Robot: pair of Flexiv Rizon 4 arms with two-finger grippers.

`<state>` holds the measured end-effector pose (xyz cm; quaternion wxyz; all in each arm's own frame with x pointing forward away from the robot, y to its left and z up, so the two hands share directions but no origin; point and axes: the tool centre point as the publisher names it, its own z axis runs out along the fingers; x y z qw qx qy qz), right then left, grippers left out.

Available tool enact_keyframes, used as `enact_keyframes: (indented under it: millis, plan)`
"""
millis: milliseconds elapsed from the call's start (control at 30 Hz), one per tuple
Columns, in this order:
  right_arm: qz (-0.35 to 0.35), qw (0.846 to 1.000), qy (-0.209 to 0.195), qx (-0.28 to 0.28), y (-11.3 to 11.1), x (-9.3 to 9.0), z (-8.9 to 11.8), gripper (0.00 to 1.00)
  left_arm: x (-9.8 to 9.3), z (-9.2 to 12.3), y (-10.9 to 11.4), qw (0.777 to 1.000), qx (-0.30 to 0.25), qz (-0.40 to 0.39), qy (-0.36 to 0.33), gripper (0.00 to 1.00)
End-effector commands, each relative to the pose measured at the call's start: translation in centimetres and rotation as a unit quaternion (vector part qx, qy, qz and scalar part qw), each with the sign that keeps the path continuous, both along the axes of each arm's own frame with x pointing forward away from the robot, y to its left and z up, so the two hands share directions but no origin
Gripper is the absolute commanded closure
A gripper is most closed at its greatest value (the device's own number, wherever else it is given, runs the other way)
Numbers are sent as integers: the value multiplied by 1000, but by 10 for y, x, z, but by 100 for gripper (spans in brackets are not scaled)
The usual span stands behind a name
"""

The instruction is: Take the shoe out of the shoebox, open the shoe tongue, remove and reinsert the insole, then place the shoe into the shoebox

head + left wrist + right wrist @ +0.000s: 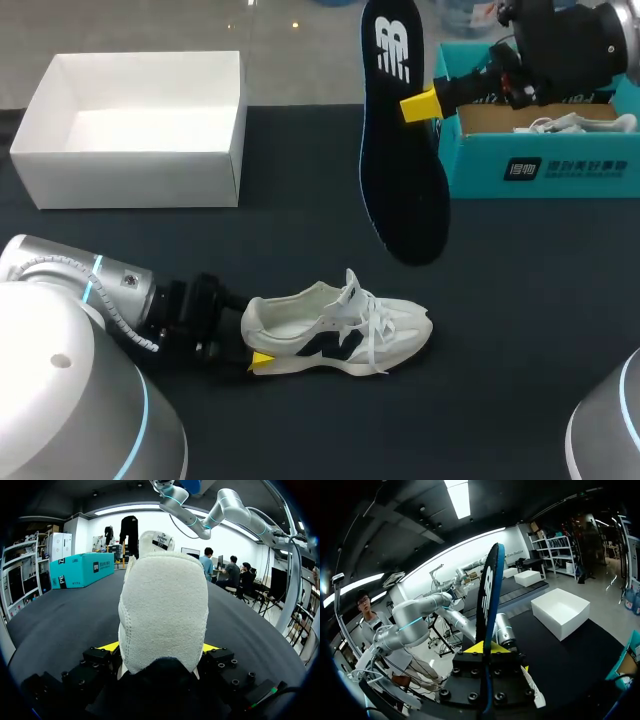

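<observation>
White box (130, 130) at back left, open side up. Our left gripper (159, 650) is clamped on the heel of the shoe (340, 335), which stands on its sole on the table (540, 330), toe pointing right. Our right gripper (487, 649) is closed on the insole (400, 150), held up off the table, just left of the teal shoebox (540, 165) at back right.

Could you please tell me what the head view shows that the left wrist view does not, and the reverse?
Only the head view: the white box, and the shoe's laces and side. Only the left wrist view: both yellow fingertips pressing the heel from either side. Both: the shoe and the teal box.
</observation>
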<state>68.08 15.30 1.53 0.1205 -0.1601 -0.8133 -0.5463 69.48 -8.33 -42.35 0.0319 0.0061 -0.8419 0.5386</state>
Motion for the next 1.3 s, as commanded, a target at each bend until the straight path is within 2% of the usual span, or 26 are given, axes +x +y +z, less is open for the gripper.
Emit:
enact_keyframes:
  millis: [33, 167, 433, 1233, 1267, 1300]
  plan:
    - [-4, 1000, 5, 4, 2, -8, -14, 100, -1, -2, -1, 1000, 0, 1, -1, 100]
    - [-13, 1000, 21, 19, 5, -18, -29, 100, -1, -2, -1, 1000, 0, 1, -1, 100]
    - [-37, 998, 38, 33, 11, -36, -43, 100, -1, -2, -1, 1000, 0, 1, -1, 100]
    - [-37, 998, 38, 33, 11, -36, -43, 100, -1, -2, -1, 1000, 0, 1, -1, 100]
    - [-37, 998, 38, 33, 11, -36, -43, 100, -1, -1, 1, 1000, 1, 2, -2, 97]
    - [-37, 998, 38, 33, 11, -36, -43, 100, -1, 0, 3, 1000, -2, -9, -3, 68]
